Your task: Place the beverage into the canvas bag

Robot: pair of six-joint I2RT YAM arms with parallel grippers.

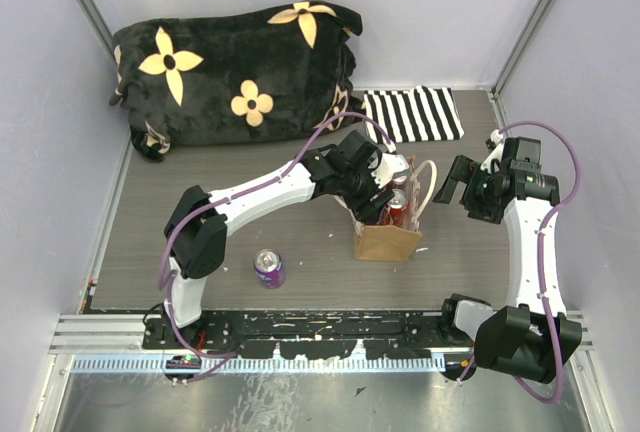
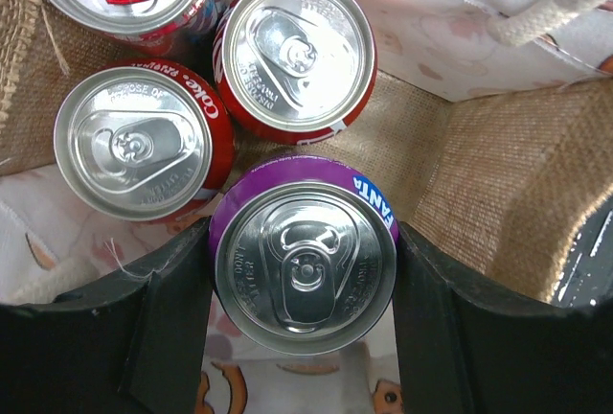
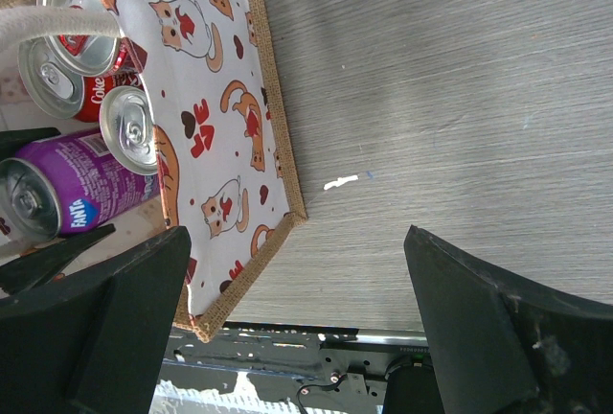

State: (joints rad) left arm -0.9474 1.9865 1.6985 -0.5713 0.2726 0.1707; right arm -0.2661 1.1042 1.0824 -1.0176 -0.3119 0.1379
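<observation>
The tan canvas bag (image 1: 386, 242) stands upright mid-table, its burlap wall (image 2: 479, 174) and cat-print lining (image 3: 230, 126) showing. My left gripper (image 1: 375, 197) reaches down into the bag and is shut on a purple Fanta can (image 2: 305, 270), one finger on each side of it. The can is upright inside the bag and also shows in the right wrist view (image 3: 67, 194). Three red cola cans (image 2: 129, 141) stand in the bag beside it. My right gripper (image 1: 455, 187) hangs open and empty just right of the bag, over bare table (image 3: 297, 241).
A second purple can (image 1: 268, 268) stands on the table left of the bag. A black plush cushion with yellow flowers (image 1: 235, 72) lies at the back left, and a black-and-white striped cloth (image 1: 412, 114) at the back right. The metal rail (image 1: 320, 327) runs along the front.
</observation>
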